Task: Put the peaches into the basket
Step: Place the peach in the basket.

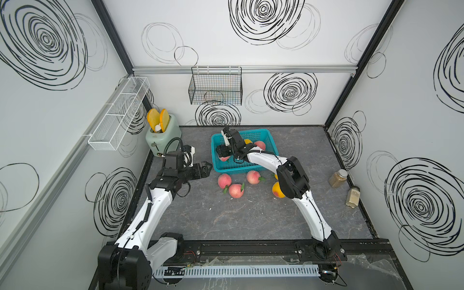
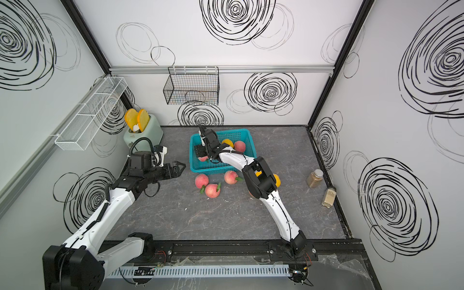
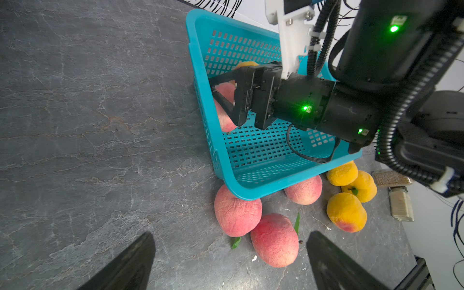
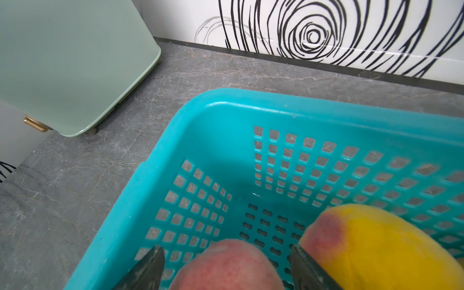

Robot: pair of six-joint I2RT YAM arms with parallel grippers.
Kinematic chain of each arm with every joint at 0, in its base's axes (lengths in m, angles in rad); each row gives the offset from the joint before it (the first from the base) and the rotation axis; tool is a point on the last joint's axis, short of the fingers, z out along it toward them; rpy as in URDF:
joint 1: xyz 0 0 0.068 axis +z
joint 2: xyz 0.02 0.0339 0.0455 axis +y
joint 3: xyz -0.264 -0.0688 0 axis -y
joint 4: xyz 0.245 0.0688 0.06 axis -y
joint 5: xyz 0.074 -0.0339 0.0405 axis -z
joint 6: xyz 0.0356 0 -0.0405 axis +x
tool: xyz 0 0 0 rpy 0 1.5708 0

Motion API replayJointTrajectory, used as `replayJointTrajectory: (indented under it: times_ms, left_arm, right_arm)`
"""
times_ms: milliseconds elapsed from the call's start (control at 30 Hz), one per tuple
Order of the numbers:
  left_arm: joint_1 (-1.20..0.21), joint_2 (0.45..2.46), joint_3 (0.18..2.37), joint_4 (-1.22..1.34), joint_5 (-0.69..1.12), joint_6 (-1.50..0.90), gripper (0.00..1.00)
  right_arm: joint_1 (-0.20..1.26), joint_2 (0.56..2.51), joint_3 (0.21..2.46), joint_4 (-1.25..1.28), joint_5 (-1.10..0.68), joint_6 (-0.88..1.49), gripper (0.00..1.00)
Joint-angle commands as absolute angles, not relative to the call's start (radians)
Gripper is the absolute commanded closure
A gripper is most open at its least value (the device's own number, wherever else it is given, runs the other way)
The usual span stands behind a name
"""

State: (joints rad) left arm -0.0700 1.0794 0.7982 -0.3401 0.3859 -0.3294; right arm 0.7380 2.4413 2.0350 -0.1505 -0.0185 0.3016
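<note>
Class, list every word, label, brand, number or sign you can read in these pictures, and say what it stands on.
No text is readable here.
Toaster: tiny mark on its front, too small to read.
Right arm: small tags beside its green lights, blurred.
Brown jar and pale jar: no legible label.

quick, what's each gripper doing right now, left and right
left gripper: open, holding nothing.
right gripper: open, jaws either side of a pink peach inside the basket, gaps showing, no grip.
</note>
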Motion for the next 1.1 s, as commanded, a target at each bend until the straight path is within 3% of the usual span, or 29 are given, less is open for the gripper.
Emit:
replayJointTrajectory:
  times_ms: [0,833,1067]
  left_arm:
    - [-0.058,1.076,0.792,-0.3,0.403,-0.331,0.02]
    - [-0.058,1.074,0.79,-0.3,0.403,-0.331,0.02]
    - [-0.058,1.075,0.79,-0.301,0.402,-0.331,0.02]
  right_arm:
    - [0.746,2.425,2.065,-0.165,-0.016,0.291,0.18]
    - [0.76,2.376,2.067,-0.167,-0.015,0.278,0.18]
    - [0.761,2.304,1.98,-0.088,-0.065,0.256,0.17]
